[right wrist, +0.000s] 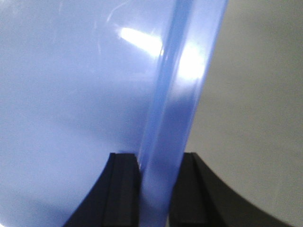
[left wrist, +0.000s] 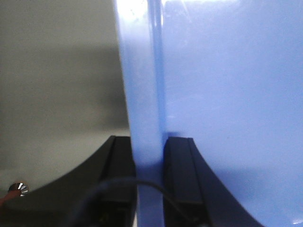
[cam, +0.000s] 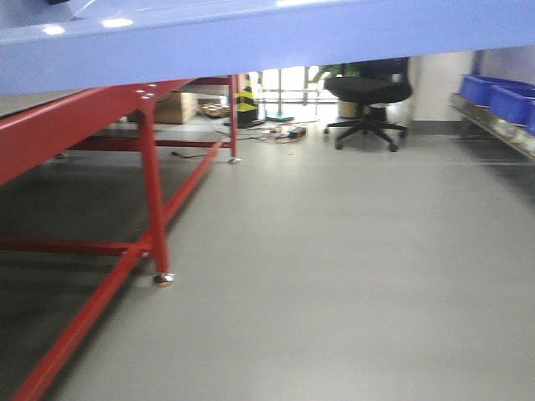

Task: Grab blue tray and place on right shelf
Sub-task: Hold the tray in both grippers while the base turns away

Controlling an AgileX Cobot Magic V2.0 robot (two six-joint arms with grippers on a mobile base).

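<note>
The blue tray (cam: 251, 42) is off any surface, held high so that its underside and front rim span the whole top of the front view; its left and right ends run out of frame. Below it a wide stretch of grey floor (cam: 351, 276) lies open ahead. The red-framed tabletop (cam: 75, 117) bounds that room on the left, its legs and low rails reaching toward the middle. At the far right edge the right shelf (cam: 493, 129) shows only as a short metal ledge carrying dark blue bins (cam: 497, 96), cut off by the frame. A black office chair (cam: 368, 92) stands well back, near cables on the floor that are too small to make out. The left end effector (left wrist: 149, 146) is closed onto the tray's flared rim, one dark finger (left wrist: 177, 165) on each face of it. The right end effector (right wrist: 154, 161) pinches the opposite rim the same way. Both wrist views are blurred and filled by glossy blue plastic, with plain grey beyond the rim and, in the left one, the foot of a red table leg.
</note>
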